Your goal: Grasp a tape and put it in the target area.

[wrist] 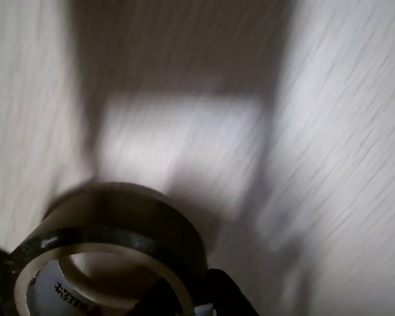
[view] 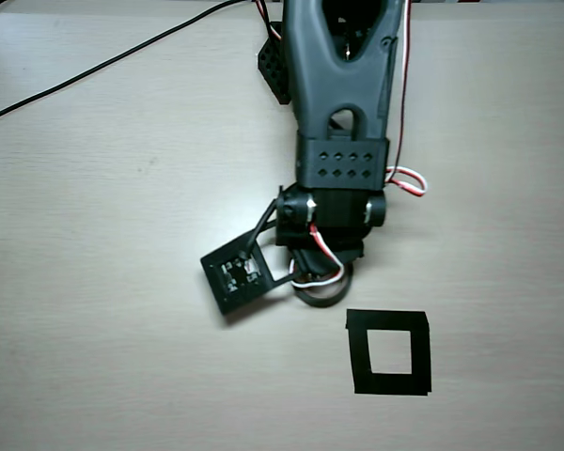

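Tape (wrist: 112, 247), glossy dark ring, pale inner edge

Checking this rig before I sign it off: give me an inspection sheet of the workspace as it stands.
Surface: pale wood-grain table, bare.
Job's things: tape under the arm's head, mostly hidden in the overhead view; target area empty, tape outside it.
Clutter: nothing seen.
Claw: hidden overhead; wrist view shows a dark part beside the tape, grip unclear.
Cables: black cable across the top left; red-white wires on the arm.
Surroundings: nothing seen.
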`<state>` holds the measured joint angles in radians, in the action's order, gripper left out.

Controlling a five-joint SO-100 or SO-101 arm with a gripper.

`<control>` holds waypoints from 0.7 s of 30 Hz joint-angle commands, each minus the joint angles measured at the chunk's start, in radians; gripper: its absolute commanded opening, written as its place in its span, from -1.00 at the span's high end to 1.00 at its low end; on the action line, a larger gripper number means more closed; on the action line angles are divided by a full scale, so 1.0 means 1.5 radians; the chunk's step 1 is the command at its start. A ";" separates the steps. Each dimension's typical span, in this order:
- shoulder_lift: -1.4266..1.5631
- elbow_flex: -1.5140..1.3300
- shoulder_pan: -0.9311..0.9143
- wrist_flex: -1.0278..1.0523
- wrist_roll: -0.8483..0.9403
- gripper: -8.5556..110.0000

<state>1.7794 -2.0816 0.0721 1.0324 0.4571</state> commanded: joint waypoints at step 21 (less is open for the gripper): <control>-0.314 0.554 0.149 0.215 0.020 0.85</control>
<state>1.3162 -1.3131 0.2915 1.3499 0.4832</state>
